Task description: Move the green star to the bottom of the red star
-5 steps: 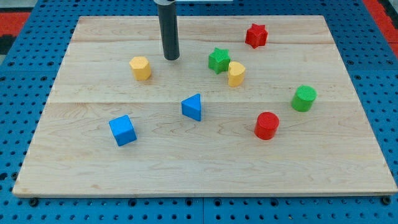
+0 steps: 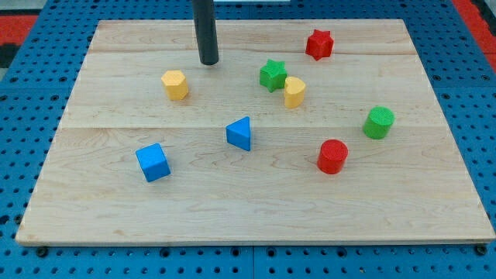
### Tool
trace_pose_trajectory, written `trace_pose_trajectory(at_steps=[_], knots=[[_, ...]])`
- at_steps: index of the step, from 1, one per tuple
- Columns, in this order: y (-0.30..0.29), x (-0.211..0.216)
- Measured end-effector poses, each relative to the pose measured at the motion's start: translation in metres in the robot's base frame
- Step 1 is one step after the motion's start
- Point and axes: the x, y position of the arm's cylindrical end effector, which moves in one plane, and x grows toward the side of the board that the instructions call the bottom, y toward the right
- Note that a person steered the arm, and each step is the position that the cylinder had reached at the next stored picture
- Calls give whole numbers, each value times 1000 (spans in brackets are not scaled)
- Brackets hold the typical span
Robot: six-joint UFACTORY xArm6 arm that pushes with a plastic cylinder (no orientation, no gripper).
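The green star (image 2: 272, 74) lies on the wooden board (image 2: 116, 201), upper middle, touching or nearly touching a yellow block (image 2: 294, 91) at its lower right. The red star (image 2: 318, 44) sits near the view's top right, apart from the green star, up and to its right. My tip (image 2: 208, 62) rests on the board well to the left of the green star, slightly higher in the view, and above and to the right of a yellow hexagonal block (image 2: 176, 84). It touches no block.
A blue triangular block (image 2: 240, 133) lies mid-board. A blue cube (image 2: 153, 162) sits at lower left. A red cylinder (image 2: 332, 156) and a green cylinder (image 2: 379, 122) lie at the right. Blue pegboard (image 2: 23, 155) surrounds the board.
My tip has moved a little toward the view's top and slightly left. No block has moved.
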Motion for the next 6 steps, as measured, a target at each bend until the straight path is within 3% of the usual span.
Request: trace_pose_trajectory(at_steps=[1, 3, 4, 5, 6], knots=[[-5, -13], [56, 38], [152, 40], [112, 35], [66, 63]])
